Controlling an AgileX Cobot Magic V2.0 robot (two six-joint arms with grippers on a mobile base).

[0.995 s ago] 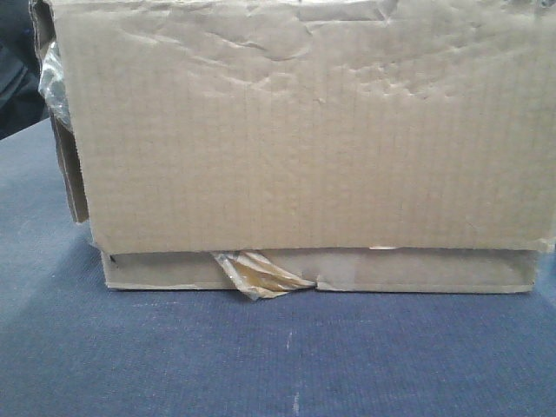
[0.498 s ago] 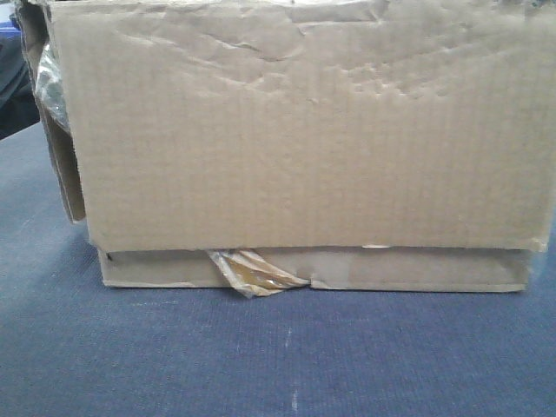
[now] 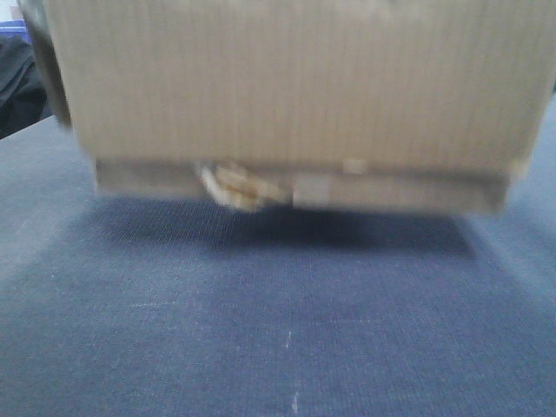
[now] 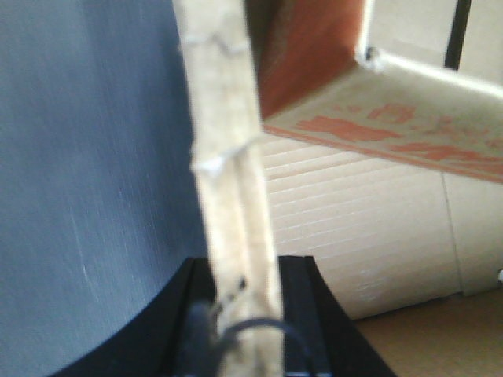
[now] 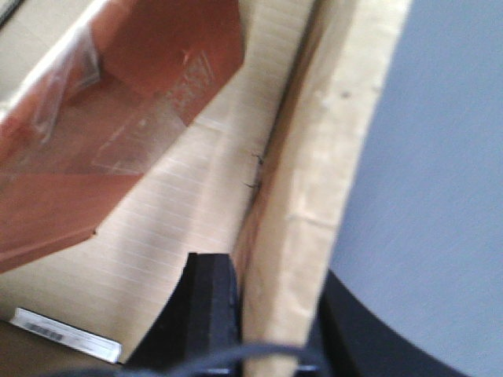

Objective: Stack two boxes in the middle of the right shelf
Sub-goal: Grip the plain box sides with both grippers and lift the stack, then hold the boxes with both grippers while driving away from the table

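The large brown box (image 3: 287, 78) fills the top of the front view, blurred, with the flatter box (image 3: 408, 189) and its torn yellowish tape (image 3: 233, 185) directly beneath it. Both hang above the blue-grey surface (image 3: 278, 330), which carries their shadow. My left gripper (image 4: 245, 271) is shut on the box's upright left wall (image 4: 224, 118). The right gripper (image 5: 275, 283) is clamped on the right wall (image 5: 314, 157), one black finger (image 5: 208, 298) inside the box. The shelf is out of view.
A cardboard box with red print (image 4: 409, 126) lies inside the large box and shows reddish in the right wrist view (image 5: 118, 133). A white label (image 5: 63, 334) sits on the box floor. Something dark (image 3: 17, 87) is at the far left.
The two boxes have risen off the blue-grey surface together. Their bottom edge is higher in the frame, a shadow lies under them, and the picture is now blurred.
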